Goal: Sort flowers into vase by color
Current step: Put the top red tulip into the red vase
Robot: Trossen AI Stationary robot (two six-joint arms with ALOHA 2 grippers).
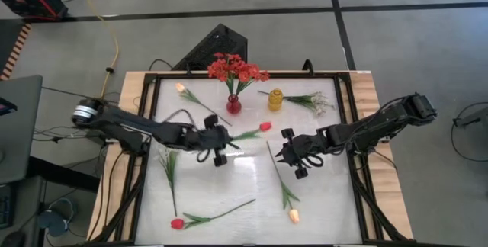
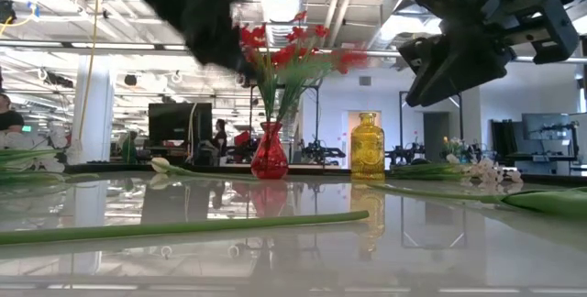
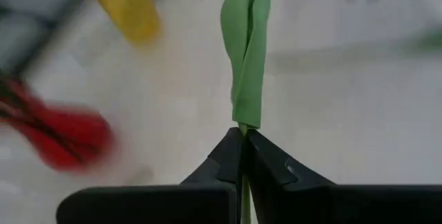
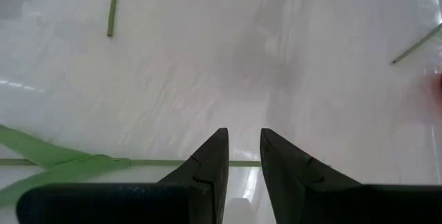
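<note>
We see a glossy white bench that mirrors the room, framed in pale wood at the frame's left and right edges. The red vase and yellow vase look like translucent glass. The fingers are matt black plastic.

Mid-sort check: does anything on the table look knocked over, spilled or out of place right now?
Nothing stands out. The red vase and yellow vase both stand upright, and the loose flowers lie flat on the table awaiting sorting. The left gripper is shut on a red tulip by its stem; the right gripper hangs empty beside it.
</note>
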